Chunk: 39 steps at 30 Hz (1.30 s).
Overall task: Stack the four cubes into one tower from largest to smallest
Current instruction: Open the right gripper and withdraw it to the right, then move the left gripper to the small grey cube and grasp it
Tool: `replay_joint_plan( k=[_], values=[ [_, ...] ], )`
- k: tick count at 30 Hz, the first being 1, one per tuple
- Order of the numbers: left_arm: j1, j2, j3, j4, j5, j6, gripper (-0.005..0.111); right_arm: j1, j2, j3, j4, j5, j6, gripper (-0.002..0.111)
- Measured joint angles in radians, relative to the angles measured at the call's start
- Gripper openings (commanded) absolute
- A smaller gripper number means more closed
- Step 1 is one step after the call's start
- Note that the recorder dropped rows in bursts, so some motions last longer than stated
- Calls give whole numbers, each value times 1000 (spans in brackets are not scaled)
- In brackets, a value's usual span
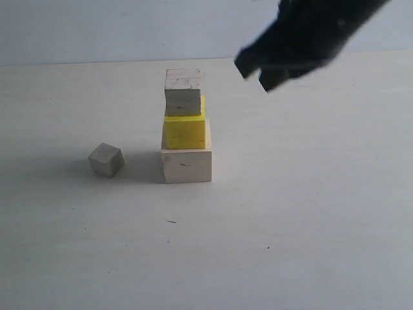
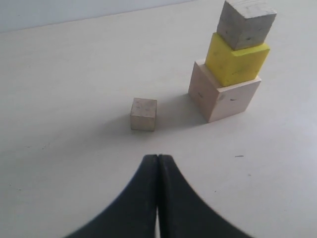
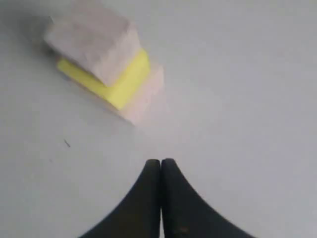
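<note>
The tower (image 1: 186, 129) stands three high, smallest cube (image 1: 106, 159) on the table (image 1: 290, 226) beside it. Left gripper (image 2: 157, 159) and right gripper (image 3: 160, 162) are both pressed together, empty. Left should spread, grip squarely, place centred.

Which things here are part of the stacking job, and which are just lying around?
Job: large wood cube, base; yellow cube on it; small wood cube on top; smallest wood cube, loose on the table.
Lying about: nothing seen besides the table.

Mid cube (image 1: 185, 131) yellow; large cube (image 1: 186, 165) pale wood.
</note>
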Motion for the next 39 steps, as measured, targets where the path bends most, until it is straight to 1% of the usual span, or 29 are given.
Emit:
replay_joint_plan(
  k=[1, 4, 7, 9, 10, 13, 14, 16, 17, 19, 23, 25, 31, 35, 39],
  values=[
    [0, 0, 0, -9, 5, 0, 0, 0, -60, 144, -9, -61, 69, 0],
    [0, 0, 0, -34, 5, -2, 0, 0, -164, 355, -15, -177, 153, 0],
    [0, 26, 0, -66, 5, -2, 1, 0, -248, 501, -15, -248, 196, 0],
    [0, 68, 0, -79, 5, -2, 7, 0, -290, 560, -8, -264, 204, 0],
    [0, 99, 0, -83, -1, -2, 12, 0, -306, 579, -8, -267, 207, 0],
    [0, 212, 0, -95, -49, -2, 34, 0, -335, 599, -6, -267, 210, 0],
    [0, 252, -2, -97, -61, -2, 46, 0, -341, 602, -5, -269, 210, 0],
    [0, 363, -23, -100, -75, -2, 64, 0, -352, 602, -4, -276, 210, 0],
    [0, 409, -38, -101, -77, -2, 70, 0, -354, 602, 0, -278, 210, 0],
    [0, 523, -84, -102, -84, -2, 70, 0, -358, 602, 20, -280, 206, 0],
    [0, 730, -209, -102, -88, 11, 58, 0, -359, 602, 105, -282, 138, 0],
    [0, 810, -271, -102, -89, 51, 55, 0, -359, 602, 164, -282, 89, 0],
    [0, 1022, -431, -102, -89, 232, 55, 0, -359, 602, 251, -276, 1, 0],
    [0, 1133, -484, -102, -72, 324, 55, 0, -359, 602, 257, -268, -14, 0],
    [0, 1228, -523, -102, -65, 359, 55, 0, -359, 602, 257, -266, -20, 0]
  ],
)
